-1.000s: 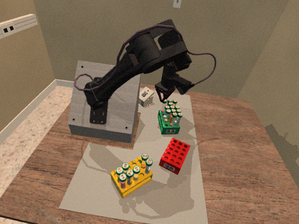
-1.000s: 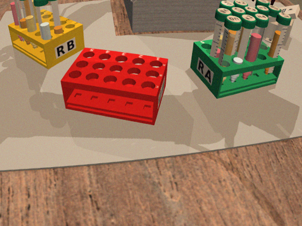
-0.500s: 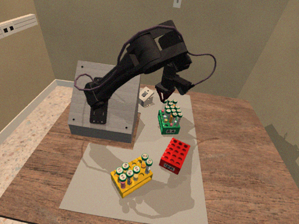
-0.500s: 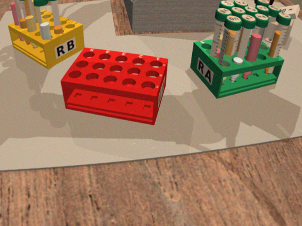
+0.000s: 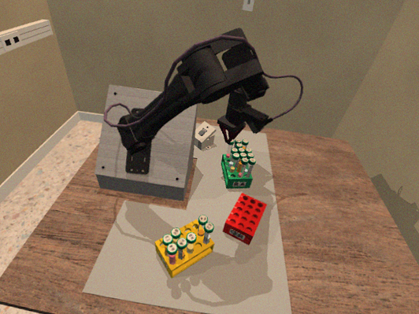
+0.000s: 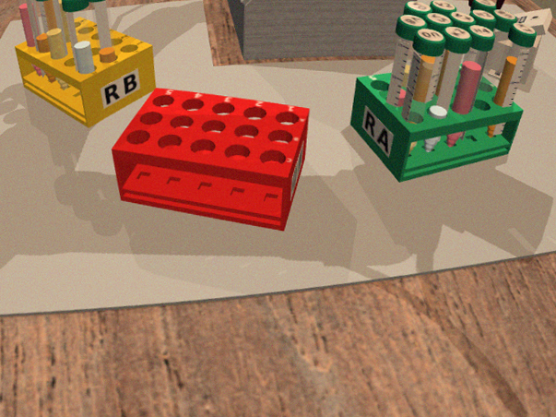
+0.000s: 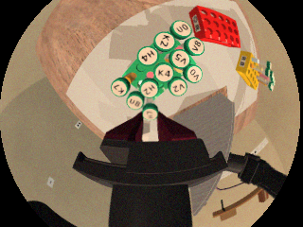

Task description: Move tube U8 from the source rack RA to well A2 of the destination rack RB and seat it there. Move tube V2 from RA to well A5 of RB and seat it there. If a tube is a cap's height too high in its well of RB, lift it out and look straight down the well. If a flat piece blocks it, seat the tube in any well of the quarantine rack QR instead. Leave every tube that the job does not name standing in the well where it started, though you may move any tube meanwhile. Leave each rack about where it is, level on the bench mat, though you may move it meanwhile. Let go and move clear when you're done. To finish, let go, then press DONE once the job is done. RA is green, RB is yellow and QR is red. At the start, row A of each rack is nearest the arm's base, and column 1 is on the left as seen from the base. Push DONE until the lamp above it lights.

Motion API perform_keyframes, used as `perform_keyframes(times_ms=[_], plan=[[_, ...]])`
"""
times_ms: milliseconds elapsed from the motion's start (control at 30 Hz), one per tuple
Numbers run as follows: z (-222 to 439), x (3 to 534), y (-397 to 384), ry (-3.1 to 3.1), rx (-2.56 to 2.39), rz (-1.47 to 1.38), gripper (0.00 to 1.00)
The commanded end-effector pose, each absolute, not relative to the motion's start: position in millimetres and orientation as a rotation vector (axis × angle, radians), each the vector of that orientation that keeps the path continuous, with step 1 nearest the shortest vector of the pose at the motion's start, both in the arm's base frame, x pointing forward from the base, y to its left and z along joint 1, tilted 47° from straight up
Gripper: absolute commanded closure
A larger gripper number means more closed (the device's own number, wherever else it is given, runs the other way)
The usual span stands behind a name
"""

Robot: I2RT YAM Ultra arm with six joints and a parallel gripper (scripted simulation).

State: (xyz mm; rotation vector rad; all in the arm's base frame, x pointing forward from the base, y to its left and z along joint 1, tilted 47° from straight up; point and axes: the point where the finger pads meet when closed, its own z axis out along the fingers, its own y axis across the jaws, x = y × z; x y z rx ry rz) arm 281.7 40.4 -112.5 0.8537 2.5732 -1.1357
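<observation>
The green source rack RA [image 5: 225, 174] [image 6: 462, 125] stands level and full of green-capped tubes. In the wrist view, the cap that reads U8 [image 7: 135, 100] is near the fingers, and V2 [image 7: 177, 86] is farther up right; both stand among the others. My gripper [image 5: 228, 140] [image 7: 150, 114] is over RA's far end, its fingertips closed against both sides of a tube cap [image 7: 150, 110] [image 6: 484, 3] whose label I cannot read clearly. The yellow destination rack RB [image 5: 193, 261] [image 6: 147, 72] holds several tubes. The red quarantine rack QR [image 5: 247, 239] [image 6: 208, 161] has no tubes.
A pale box with a button panel [image 5: 205, 140] stands beside RA, near the base; its lamp state is unclear. The grey base block [image 5: 138, 186] [image 6: 324, 31] is left of RA in the top view. Other capped tubes stand close around the fingers. QR lies between RA and RB.
</observation>
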Motion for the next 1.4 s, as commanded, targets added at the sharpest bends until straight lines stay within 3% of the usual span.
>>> perform_keyframes(times_ms=[0, 1367], plan=[[-111.1, 276.0, 35.5, 2.572, 0.814, -1.169, 1.0], [-86.2, 292.2, 71.1, 2.563, 0.847, -1.096, 1.0]])
